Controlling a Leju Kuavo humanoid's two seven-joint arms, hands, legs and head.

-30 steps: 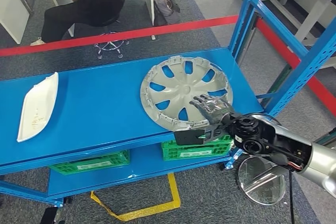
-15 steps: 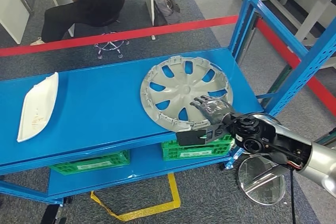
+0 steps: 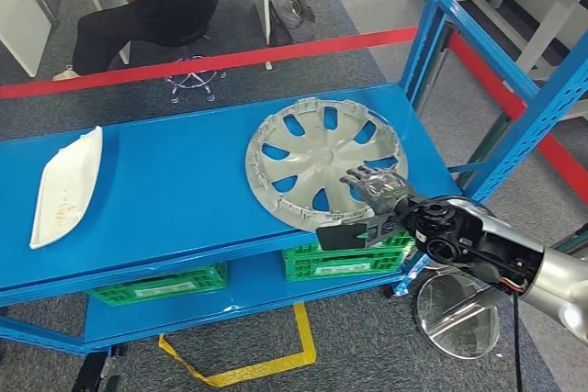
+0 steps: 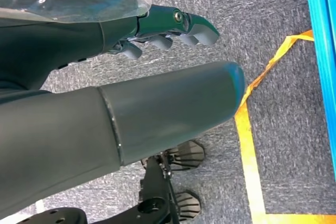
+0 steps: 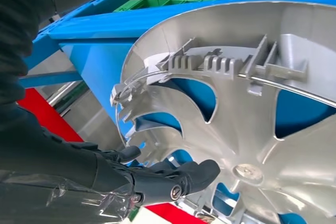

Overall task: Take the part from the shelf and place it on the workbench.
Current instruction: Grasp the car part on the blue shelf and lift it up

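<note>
The right hand (image 3: 367, 192) has crept rightward along the wheel cover (image 3: 322, 158) near rim — fingers above, thumb below, not visibly clamped; grip forming, lift pending.

White tray (image 3: 64, 187), green crates (image 3: 161, 283), seated person (image 3: 149, 2).

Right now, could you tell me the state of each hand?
Left hand: open, holding nothing.
Right hand: fingers over the wheel cover rim; grip cannot be told.
</note>
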